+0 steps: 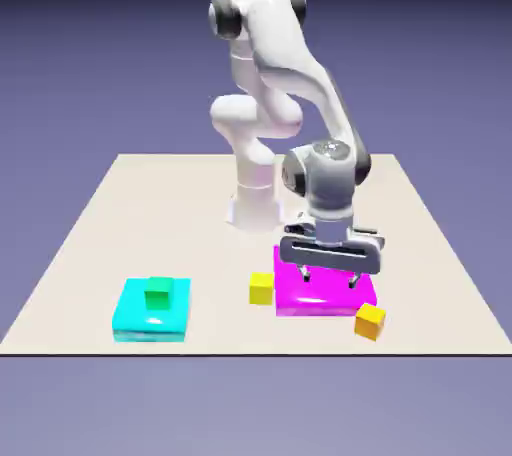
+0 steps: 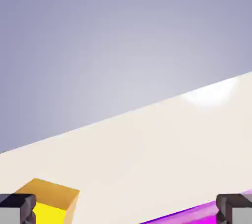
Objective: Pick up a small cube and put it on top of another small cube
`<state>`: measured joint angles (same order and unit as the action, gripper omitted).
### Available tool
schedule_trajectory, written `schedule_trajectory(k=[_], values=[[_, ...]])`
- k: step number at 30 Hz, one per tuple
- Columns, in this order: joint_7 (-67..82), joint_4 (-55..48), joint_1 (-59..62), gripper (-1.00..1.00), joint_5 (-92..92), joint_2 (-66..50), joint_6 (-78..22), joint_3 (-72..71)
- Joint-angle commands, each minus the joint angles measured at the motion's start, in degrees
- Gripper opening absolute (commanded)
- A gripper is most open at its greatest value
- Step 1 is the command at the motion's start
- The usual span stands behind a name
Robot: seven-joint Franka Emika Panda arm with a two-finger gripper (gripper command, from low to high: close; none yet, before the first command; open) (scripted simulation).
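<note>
The small orange cube [image 1: 370,321] sits alone on the table [image 1: 90,244], untouched, at the near corner of the magenta slab [image 1: 325,291] on the exterior view's right. It lies below and a little to the right of the pincer [image 1: 329,278] in that view; in the hand view it shows at the bottom left [image 2: 49,201], just beside the left fingertip [image 2: 17,206] rather than between the two tips. The small yellow cube [image 1: 262,289], where it must end up, rests on the table touching or just beside the slab's other side, to the pincer's left in the exterior view.

The pincer hangs over the magenta slab with its fingers spread wide and nothing between them. So nothing is done yet: the orange cube is not grasped, not lifted, not stacked. By my reading, the reach is under way; the grasp, carry and placing are all left. A small green cube [image 1: 157,293] on a cyan slab [image 1: 150,314] lies well apart, on the left.
</note>
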<state>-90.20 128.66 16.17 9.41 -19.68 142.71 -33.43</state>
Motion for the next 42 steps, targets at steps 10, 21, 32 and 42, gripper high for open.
schedule_trajectory(k=[10, 21, 32, 42], values=[[-16.6, -11.3, 5.9, 0.00, 3.3, -18.2, -10.9, -11.6], [-14.9, -8.2, 6.3, -1.00, -0.3, -14.7, -10.5, -9.7], [-3.8, 11.4, 8.9, -1.00, -23.3, 8.2, -8.3, 3.0], [4.5, 26.2, 10.9, -1.00, -40.6, 25.4, -6.5, 12.6]])
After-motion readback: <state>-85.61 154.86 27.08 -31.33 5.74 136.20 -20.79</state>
